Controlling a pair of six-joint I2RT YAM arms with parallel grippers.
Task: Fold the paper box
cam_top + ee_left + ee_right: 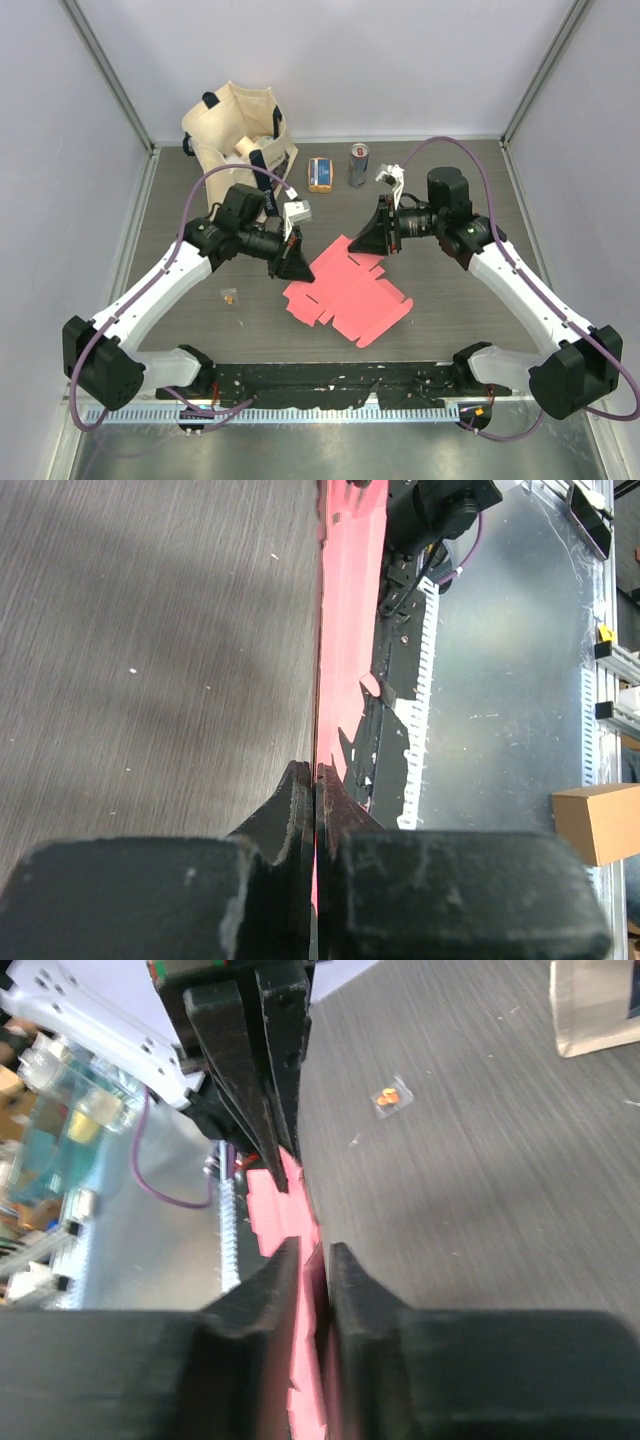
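Observation:
The paper box [345,295] is a pinkish-red card held unfolded in the air above mid-table, with notched flaps along its edges. My left gripper [297,268] is at its left corner. In the left wrist view the left gripper [316,770] is shut on the thin edge of the card [350,630], which runs away from the jaws. My right gripper [372,240] is at the card's far corner. In the right wrist view the right gripper [315,1250] stands almost closed, with a flap of the card [280,1210] pinched between the fingers.
A beige tote bag [240,135] stands at the back left. An orange-and-blue packet [320,174] and a small can [359,164] stand behind the card. A tiny wrapped orange item [231,295] lies left of it. Side walls enclose the table.

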